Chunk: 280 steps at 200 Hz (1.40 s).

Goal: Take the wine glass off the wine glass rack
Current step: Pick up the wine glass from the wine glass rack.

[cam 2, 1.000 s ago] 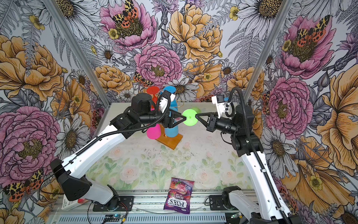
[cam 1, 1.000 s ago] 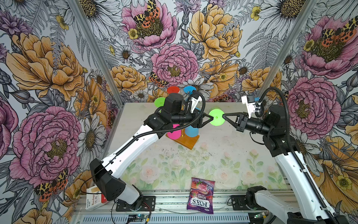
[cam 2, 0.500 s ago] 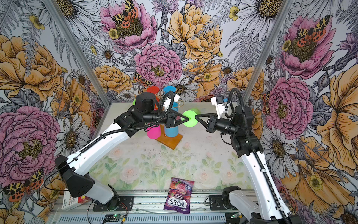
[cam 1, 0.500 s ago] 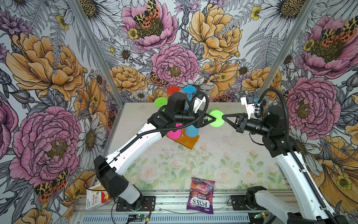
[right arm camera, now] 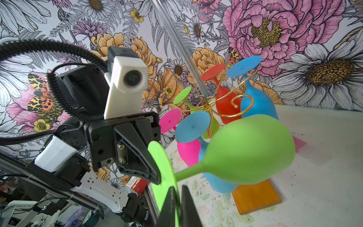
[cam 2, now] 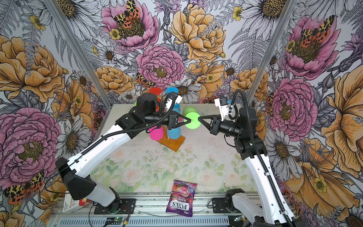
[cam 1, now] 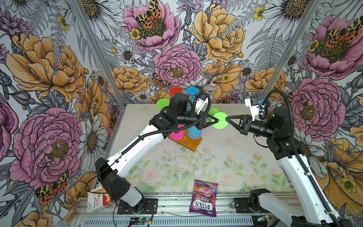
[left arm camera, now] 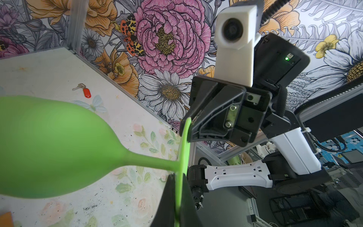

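You have bright, even light and soft shadows; the green glass (left arm camera: 49,147) blurs close to your wrist cameras.

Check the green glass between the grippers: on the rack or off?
Off. Green glass hangs sideways in air, foot in the left gripper, outside the gold rack arms.

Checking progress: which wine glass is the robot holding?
The green wine glass gripped by its foot in the left hand; the other green, red, pink and two blue ones hang upside down on the rack.
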Available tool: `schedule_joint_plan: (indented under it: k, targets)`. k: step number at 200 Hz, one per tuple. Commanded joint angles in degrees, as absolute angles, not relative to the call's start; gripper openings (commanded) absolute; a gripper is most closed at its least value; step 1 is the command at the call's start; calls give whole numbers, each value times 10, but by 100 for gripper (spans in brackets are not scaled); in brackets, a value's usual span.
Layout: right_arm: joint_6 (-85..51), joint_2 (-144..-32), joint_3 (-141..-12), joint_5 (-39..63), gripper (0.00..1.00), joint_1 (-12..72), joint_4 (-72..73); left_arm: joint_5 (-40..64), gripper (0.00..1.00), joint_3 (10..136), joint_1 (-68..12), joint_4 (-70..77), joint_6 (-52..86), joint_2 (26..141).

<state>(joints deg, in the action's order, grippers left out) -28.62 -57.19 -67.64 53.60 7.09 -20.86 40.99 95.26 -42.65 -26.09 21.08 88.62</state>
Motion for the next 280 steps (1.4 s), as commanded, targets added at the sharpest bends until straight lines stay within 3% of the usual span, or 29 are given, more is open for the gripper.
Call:
schedule_joint_plan:
  k: [1,20,109,164,280]
  targets:
    - [-298,-569,-682,521,25,61,-202,435,0,958,-432,-240,208,888]
    - [-307,-573,-692,510,35,52,-203,436,0,953,-432,-240,207,888]
    - [-371,-610,-712,443,51,-5,-208,478,0,924,-454,-240,153,877]
    - [-369,-656,-725,392,55,-30,-240,479,0,897,-466,-240,119,861]
    - [-260,-675,-758,170,58,-26,-416,303,0,827,-537,-240,-58,821]
